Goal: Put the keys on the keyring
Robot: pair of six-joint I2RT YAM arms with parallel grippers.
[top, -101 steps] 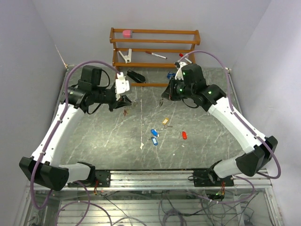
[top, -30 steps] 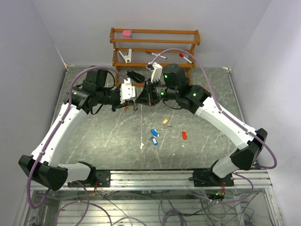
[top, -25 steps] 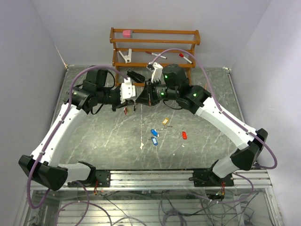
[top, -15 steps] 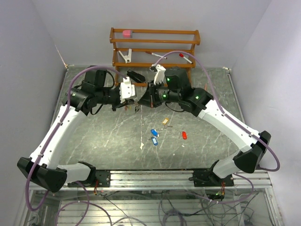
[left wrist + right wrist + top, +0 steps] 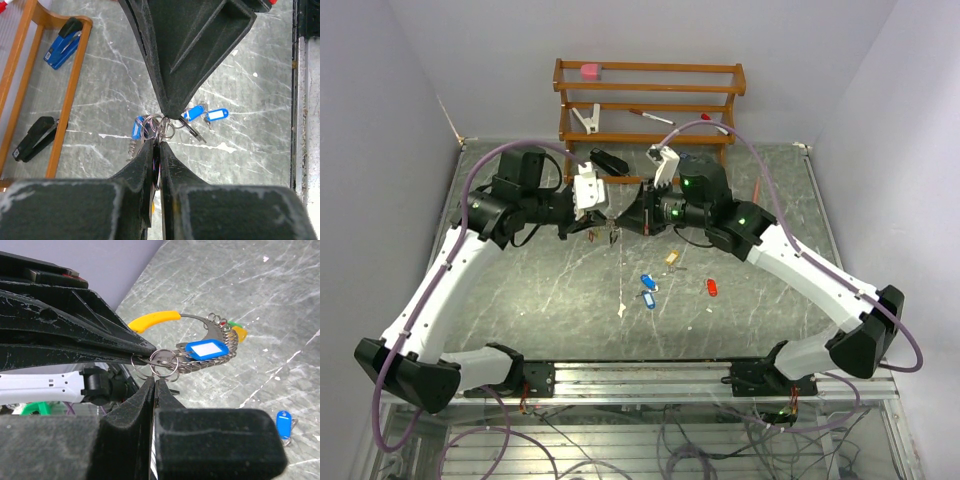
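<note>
right wrist: keyring (image 5: 192, 316) and keys (image 5: 206, 349) hang where both closed jaws meet.

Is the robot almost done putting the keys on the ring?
Not yet. A blue-tagged key already hangs on the keyring. The left gripper holds the keyring; the right gripper, shut, touches its small rings. Four keys lie loose on the table: two blue keys, a tan key and a red key.
</note>
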